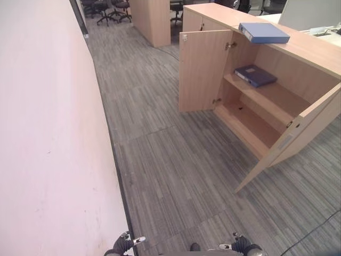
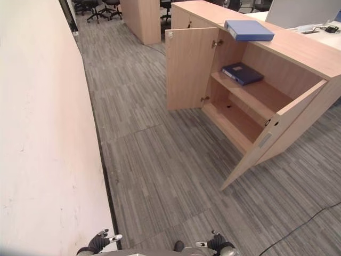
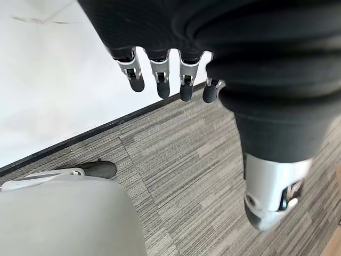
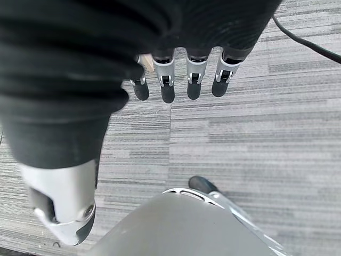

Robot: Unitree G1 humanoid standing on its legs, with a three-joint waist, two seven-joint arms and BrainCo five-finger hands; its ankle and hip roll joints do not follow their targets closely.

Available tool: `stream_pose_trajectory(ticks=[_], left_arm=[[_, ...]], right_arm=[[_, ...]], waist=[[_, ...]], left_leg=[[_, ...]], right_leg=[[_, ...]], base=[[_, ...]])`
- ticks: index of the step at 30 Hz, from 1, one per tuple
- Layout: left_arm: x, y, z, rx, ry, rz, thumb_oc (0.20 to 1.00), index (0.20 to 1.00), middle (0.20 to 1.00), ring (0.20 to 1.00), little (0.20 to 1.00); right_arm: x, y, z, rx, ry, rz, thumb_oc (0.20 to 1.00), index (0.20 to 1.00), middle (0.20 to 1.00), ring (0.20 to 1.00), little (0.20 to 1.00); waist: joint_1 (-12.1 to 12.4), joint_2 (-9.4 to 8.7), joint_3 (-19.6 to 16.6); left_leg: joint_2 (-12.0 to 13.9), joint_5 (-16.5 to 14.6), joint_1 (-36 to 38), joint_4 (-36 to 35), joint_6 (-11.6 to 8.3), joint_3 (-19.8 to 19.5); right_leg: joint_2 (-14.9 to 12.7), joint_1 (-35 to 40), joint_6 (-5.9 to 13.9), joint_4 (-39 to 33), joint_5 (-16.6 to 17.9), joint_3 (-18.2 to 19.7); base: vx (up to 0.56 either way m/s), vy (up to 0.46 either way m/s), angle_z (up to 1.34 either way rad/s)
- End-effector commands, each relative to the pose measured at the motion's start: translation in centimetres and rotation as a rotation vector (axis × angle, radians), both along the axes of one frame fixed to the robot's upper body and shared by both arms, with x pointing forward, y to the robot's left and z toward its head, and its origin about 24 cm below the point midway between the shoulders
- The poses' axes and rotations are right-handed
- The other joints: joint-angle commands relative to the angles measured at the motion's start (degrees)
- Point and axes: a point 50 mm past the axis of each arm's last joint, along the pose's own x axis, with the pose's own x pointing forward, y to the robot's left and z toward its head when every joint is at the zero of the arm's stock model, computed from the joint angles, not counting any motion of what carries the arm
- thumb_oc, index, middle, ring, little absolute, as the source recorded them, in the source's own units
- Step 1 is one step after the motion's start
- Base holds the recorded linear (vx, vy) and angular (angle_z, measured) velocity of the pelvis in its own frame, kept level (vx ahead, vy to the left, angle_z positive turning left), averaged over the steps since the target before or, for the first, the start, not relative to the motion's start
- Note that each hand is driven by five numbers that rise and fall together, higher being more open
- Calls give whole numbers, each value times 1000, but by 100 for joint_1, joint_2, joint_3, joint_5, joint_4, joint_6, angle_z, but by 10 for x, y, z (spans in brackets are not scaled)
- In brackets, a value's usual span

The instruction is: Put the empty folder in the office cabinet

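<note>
Approaching comes first — both the left hand (image 3: 160, 74) and right hand (image 4: 181, 80) hang relaxed and empty. On the cabinet's (image 1: 314, 50) top, near its front edge, lies the light-blue folder (image 1: 264, 32); next, walk closer and reach for it.

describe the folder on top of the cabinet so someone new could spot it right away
Find the low wooden cabinet with both doors open. On its flat top lies the light blue folder, near the front edge. The other folder, darker navy, lies inside on the upper shelf.
</note>
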Motion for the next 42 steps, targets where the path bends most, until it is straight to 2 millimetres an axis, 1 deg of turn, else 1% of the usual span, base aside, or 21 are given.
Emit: stream_pose_trajectory(ticks=[1,6,10,11,15,19,22,24,32,42], left_arm=[[13,-7,1,-27,-39,-2,1000,1000,1000,1000,1000],[16,-7,3,-18,-60,2,1000,1000,1000,1000,1000],[22,-3,6,34,-96,14,1000,1000,1000,1000,1000],[21,-3,6,25,-97,38,1000,1000,1000,1000,1000],[14,-3,3,5,-68,72,1000,1000,1000,1000,1000],[12,-4,2,10,-59,69,1000,1000,1000,1000,1000],[10,-7,1,-4,-56,100,1000,1000,1000,1000,1000],[4,-8,-1,-25,-22,98,1000,1000,1000,1000,1000],[-10,-9,-7,-56,67,112,1000,1000,1000,1000,1000],[-7,-9,-6,-50,49,114,1000,1000,1000,1000,1000]], right_arm=[[4,26,-4,63,-1,62,1000,1000,1000,1000,1000],[1,25,-4,72,2,12,1000,1000,1000,1000,1000],[-5,25,-6,103,-4,-107,1000,1000,1000,1000,1000],[-11,26,-8,135,5,-183,1000,1000,1000,1000,1000],[-18,23,-9,163,18,-272,1000,1000,1000,1000,1000],[-20,22,-9,167,23,-298,1000,1000,1000,1000,1000],[-22,24,-10,180,27,-317,1000,1000,1000,1000,1000],[-22,22,-10,177,29,-312,1000,1000,1000,1000,1000],[-24,21,-11,171,59,-290,1000,1000,1000,1000,1000],[-21,20,-10,172,51,-290,1000,1000,1000,1000,1000]], waist=[[-98,-225,-44],[-105,-227,-47],[-110,-247,-56],[-112,-252,-58],[-132,-250,-65],[-139,-247,-73],[-142,-247,-75],[-154,-233,-86],[-187,-185,-132],[-186,-184,-87]], left_leg=[[126,175,-205,-404,-131,329],[124,169,-196,-404,-132,327],[115,164,-193,-404,-132,321],[117,165,-193,-404,-131,318],[119,162,-192,-404,-135,335],[119,155,-192,-404,-134,350],[119,153,-199,-404,-134,349],[120,149,-201,-404,-136,360],[122,142,-184,-404,-137,389],[113,143,-207,-404,-131,358]], right_leg=[[-399,607,563,-722,21,-92],[-400,615,560,-722,20,-92],[-399,617,574,-722,18,-100],[-396,617,577,-722,16,-97],[-395,609,577,-722,20,-89],[-397,601,578,-722,33,-71],[-400,597,582,-722,34,-70],[-398,592,583,-722,34,-59],[-398,592,578,-722,42,-45],[-403,586,585,-722,42,-56]], base=[[0,0,0],[0,0,0],[0,0,0],[0,0,0],[0,0,0],[0,0,0],[0,0,0],[0,0,0],[0,0,0],[0,0,0]])
